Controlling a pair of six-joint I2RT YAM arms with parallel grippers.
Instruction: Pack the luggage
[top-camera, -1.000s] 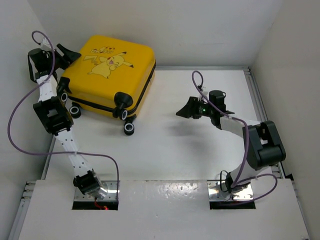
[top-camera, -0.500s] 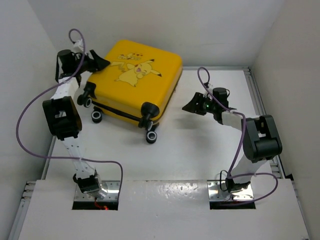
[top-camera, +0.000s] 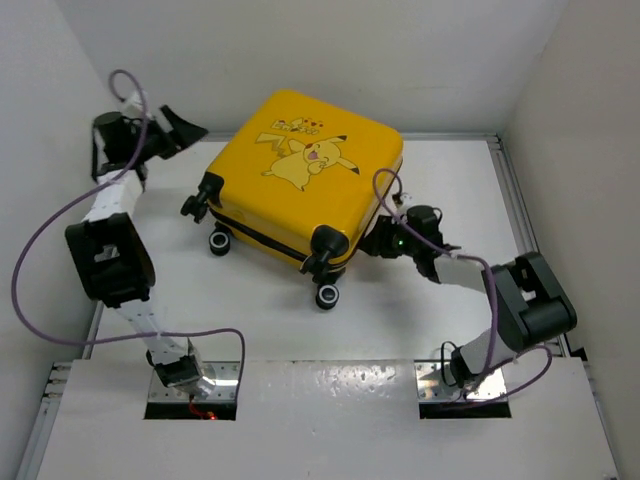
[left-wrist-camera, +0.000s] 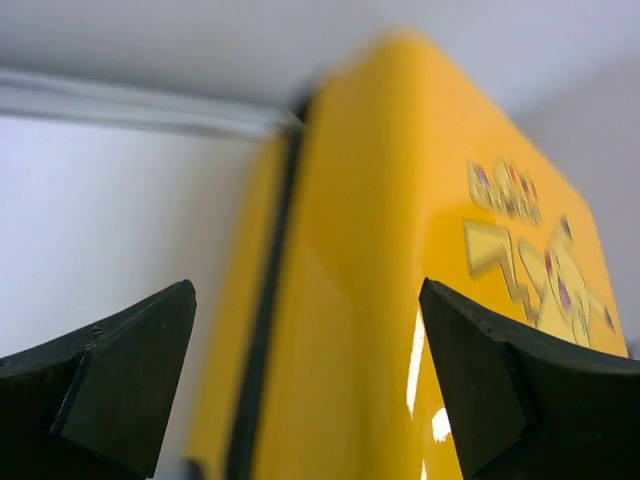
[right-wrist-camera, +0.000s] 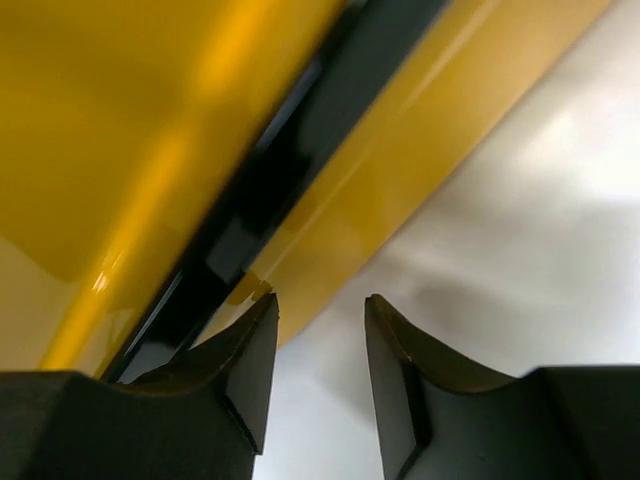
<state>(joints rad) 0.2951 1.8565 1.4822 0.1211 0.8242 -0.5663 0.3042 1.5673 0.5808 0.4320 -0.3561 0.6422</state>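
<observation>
While the left pincer (top-camera: 185, 130) hangs wide open and empty, the large yellow hard-shell suitcase (top-camera: 305, 175) lies closed on the white table (top-camera: 400, 320) just ahead of it, and the right pincer (top-camera: 371, 240), narrowly parted on nothing, noses against its black zipper seam (right-wrist-camera: 290, 160).

This looks like a robot test lab, not a home. Plain white walls (top-camera: 300, 50) stand around a white table (top-camera: 400, 330). A left arm (top-camera: 105, 260) and a right arm (top-camera: 525, 305) are bolted to metal plates (top-camera: 430, 382) at the near edge. Purple cables (top-camera: 40, 240) loop from them. A metal rail (top-camera: 520, 200) runs down the right side.
</observation>
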